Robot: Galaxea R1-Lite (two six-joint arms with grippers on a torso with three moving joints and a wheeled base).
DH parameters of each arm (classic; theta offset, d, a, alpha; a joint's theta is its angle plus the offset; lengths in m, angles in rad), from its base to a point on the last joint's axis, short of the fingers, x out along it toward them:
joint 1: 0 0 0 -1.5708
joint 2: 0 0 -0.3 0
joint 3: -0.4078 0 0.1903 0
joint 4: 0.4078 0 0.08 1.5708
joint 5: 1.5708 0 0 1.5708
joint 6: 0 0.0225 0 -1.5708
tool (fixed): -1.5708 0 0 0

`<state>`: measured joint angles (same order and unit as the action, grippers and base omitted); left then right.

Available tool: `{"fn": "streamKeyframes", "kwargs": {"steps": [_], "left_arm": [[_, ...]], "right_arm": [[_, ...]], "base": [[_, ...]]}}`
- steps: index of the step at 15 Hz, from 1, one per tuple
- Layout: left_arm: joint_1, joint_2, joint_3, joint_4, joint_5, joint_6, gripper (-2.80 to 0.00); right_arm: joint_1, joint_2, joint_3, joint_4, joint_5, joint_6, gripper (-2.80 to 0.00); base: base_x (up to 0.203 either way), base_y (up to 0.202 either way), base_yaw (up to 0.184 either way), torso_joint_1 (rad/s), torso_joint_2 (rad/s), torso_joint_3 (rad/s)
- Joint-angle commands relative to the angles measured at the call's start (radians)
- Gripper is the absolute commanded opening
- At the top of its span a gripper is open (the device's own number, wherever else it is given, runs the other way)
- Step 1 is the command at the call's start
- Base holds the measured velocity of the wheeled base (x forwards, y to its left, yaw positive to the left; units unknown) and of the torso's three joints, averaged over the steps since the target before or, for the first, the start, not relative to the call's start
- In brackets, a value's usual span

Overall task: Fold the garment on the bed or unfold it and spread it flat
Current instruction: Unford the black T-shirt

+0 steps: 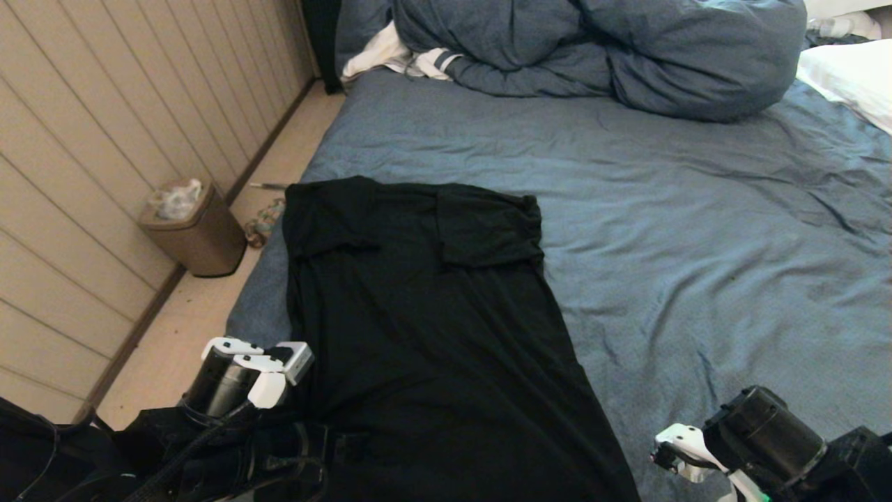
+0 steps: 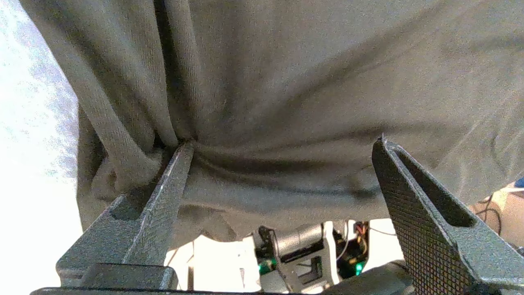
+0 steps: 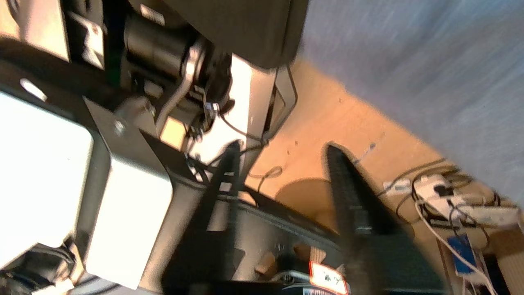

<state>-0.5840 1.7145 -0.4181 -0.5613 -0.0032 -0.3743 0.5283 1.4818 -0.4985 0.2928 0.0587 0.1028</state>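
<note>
The garment (image 1: 418, 321), plain black side up, lies on the near left part of the bed (image 1: 697, 230). Both sleeves are folded inward, and its hem end hangs over the near edge. My left arm's wrist (image 1: 244, 369) is at that near left corner. The left gripper (image 2: 284, 141) is open, jaws wide apart against the hanging fabric (image 2: 286, 82), and one fingertip (image 2: 184, 149) touches a fold. My right arm (image 1: 759, 432) is low at the near right. The right gripper (image 3: 282, 144) is open and holds nothing, over the floor below the bed edge.
A bunched blue duvet (image 1: 613, 49) and a white cloth with dark stripes (image 1: 397, 56) lie at the far end of the bed, with a white pillow (image 1: 850, 77) at the far right. A brown bin (image 1: 195, 230) stands by the panelled wall. Cables (image 3: 450, 196) lie on the floor.
</note>
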Motion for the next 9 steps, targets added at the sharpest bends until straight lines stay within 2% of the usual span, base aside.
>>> {"fn": "streamKeyframes", "kwargs": {"steps": [1, 3, 6, 9], "left_arm": [[0.0, -0.004, -0.01, -0.003, -0.001, -0.004, 0.0], [0.0, -0.013, 0.0, 0.006, 0.003, -0.013, 0.0], [0.023, -0.038, 0.036, 0.035, 0.012, -0.102, 0.0], [0.044, -0.05, 0.087, 0.019, 0.01, -0.114, 0.0]], "right_arm": [[-0.01, -0.028, -0.038, -0.001, 0.001, 0.001, 0.0], [-0.038, -0.052, -0.116, 0.003, 0.001, 0.001, 0.0], [-0.098, -0.018, -0.333, 0.02, 0.009, -0.002, 0.0], [-0.17, 0.104, -0.492, 0.056, 0.027, 0.002, 0.0]], "base": [[0.0, 0.0, 0.0, 0.0, 0.0, 0.0], [0.0, 0.0, 0.0, 0.0, 0.0, 0.0], [0.0, 0.0, 0.0, 0.0, 0.0, 0.0], [0.0, 0.0, 0.0, 0.0, 0.0, 0.0]]}}
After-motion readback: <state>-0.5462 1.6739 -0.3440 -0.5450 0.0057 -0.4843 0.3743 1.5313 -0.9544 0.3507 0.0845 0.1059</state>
